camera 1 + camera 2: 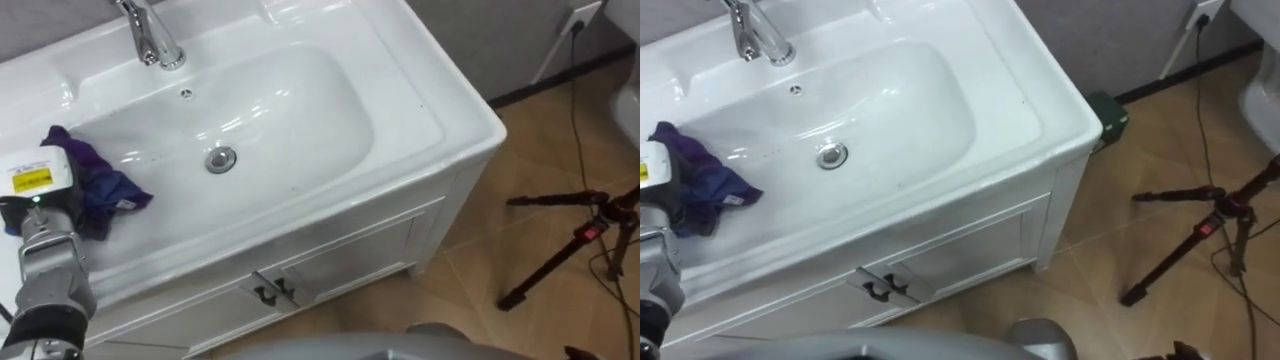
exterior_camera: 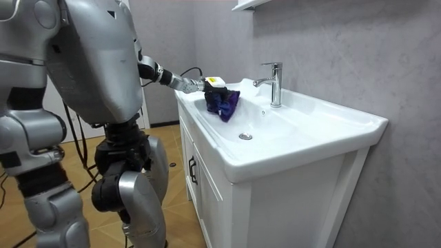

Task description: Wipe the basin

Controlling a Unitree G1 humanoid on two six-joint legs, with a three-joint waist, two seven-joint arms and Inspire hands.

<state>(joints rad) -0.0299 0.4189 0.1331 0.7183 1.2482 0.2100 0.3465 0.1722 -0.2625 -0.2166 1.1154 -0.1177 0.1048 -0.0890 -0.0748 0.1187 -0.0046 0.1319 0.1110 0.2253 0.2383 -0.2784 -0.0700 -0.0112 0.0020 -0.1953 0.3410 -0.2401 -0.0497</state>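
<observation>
The white basin (image 1: 300,110) is sunk into a white vanity top, with a chrome faucet (image 1: 150,40) at the back and a round drain (image 1: 221,159) in the middle. A crumpled purple cloth (image 1: 110,185) lies on the basin's left slope. My left hand (image 1: 40,180) comes in from the lower left and sits on the cloth's near edge, dark fingers curled into the fabric. In the room view the cloth (image 2: 224,103) hangs bunched under that hand (image 2: 215,84) at the basin's far rim. I stand upright close to the vanity's front.
White cabinet doors (image 1: 330,260) with dark handles sit under the basin. On the wooden floor to the right stands a black tripod (image 1: 590,235), with cables running to a wall socket (image 1: 580,15). A small green box (image 1: 1110,112) lies by the vanity's right corner.
</observation>
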